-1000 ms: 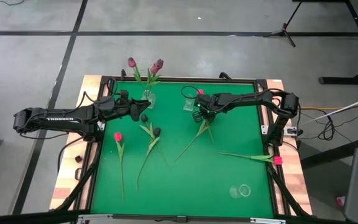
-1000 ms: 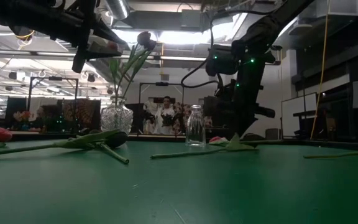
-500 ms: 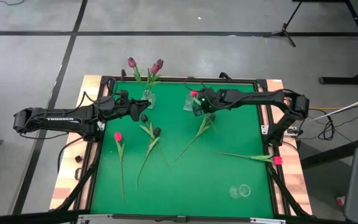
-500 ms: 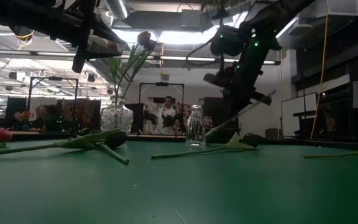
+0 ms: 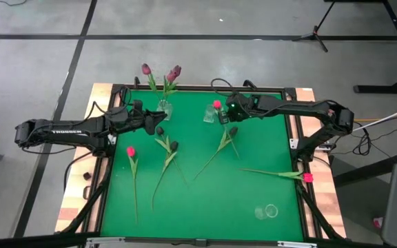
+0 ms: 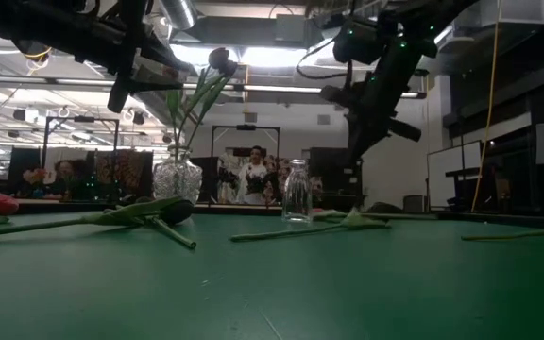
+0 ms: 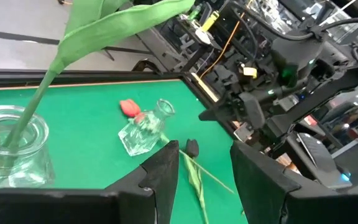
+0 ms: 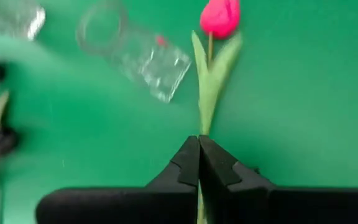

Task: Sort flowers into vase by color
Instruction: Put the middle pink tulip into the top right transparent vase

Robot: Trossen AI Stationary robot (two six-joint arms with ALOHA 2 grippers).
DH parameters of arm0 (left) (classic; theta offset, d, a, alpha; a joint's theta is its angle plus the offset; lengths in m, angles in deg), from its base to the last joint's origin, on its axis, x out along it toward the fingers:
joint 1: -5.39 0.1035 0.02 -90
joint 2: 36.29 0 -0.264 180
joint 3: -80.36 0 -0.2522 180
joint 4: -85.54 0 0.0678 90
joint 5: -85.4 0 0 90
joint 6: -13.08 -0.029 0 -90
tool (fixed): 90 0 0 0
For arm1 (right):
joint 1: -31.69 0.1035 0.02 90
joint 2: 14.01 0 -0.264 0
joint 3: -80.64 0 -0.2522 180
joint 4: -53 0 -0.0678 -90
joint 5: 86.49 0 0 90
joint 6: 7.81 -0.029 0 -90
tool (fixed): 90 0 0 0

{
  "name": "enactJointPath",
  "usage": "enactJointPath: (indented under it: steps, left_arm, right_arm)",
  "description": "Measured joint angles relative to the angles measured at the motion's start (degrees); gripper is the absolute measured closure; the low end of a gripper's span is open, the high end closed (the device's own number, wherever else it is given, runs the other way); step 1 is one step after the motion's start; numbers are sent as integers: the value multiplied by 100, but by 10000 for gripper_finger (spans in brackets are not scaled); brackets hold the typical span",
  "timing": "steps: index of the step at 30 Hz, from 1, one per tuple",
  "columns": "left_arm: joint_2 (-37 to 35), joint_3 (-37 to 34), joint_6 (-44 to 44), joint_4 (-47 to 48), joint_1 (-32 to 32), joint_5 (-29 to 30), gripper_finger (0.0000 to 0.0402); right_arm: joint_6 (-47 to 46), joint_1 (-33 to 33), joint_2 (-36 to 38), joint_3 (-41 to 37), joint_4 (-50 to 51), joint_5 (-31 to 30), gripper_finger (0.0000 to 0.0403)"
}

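Observation:
A pink flower point(image 5: 217, 105) lies under my right gripper point(image 5: 227, 114), which is shut on nothing above the mat beside a small clear bottle point(image 5: 209, 114). In the right wrist view its head point(image 8: 220, 15) points away from the gripper point(image 8: 199, 155). A round glass vase point(image 5: 163, 107) at the far edge holds purple flowers point(image 5: 174, 72) by their stems. My left gripper point(image 7: 207, 174) hangs open next to this vase with nothing between its fingers. More flowers lie flat on the mat: dark ones point(image 5: 174, 145), one dark one point(image 5: 233, 129) and a pink one point(image 5: 130, 151). My right gripper is above the pink flower's green stem point(image 8: 201, 132) with nothing between its two fingers. The fingers slant down from the table's right side and lie roughly along the stem. The head end lies beyond the fingertips on the mat; the gripper hides the stem's tail end.
Another pink flower point(image 5: 308, 177) lies at the mat's right edge, its stem pointing toward the middle. A clear glass point(image 5: 267, 211) stands upright near the front right. A raised dark frame point(image 5: 185, 87) borders the green mat.
My right gripper has risen, staying shut, and has drawn a little toward the far edge. It holds nothing, and the pink flower's stem lies on the mat.

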Motion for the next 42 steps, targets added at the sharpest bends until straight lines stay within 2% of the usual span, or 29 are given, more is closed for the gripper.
enactJointPath:
  steps: [3, 5, 14, 19, 26, 31, 36, 40, 42]
  left_arm:
    - [0, 0, -1, 38, 0, 0, 258]
    - [0, 0, -1, 87, -1, 0, 258]
    - [0, 2, -1, 202, -1, 0, 258]
    - [0, 1, -1, 227, -1, 0, 258]
    - [0, 2, -1, 275, 0, 0, 258]
    - [0, 0, -1, 283, 1, 3, 258]
    - [0, 0, -1, 286, 1, 62, 258]
    - [0, 0, -1, 286, 1, 87, 258]
    - [0, 1, -1, 286, 1, 87, 258]
  right_arm:
    - [531, -23, -28, -1, -15, 373, 390]
    - [714, -58, -87, -2, -25, 485, 368]
    - [901, -52, -682, -2, -203, 494, 214]
    - [875, -52, -1104, -3, -415, 505, 187]
    - [874, -52, -1441, -4, -527, 544, 201]
    - [858, -47, -1629, -4, -629, 612, 233]
    - [709, -49, -1759, 9, -569, 647, 297]
    - [589, -52, -1743, 0, -501, 546, 378]
    - [582, -54, -1727, -4, -508, 525, 391]
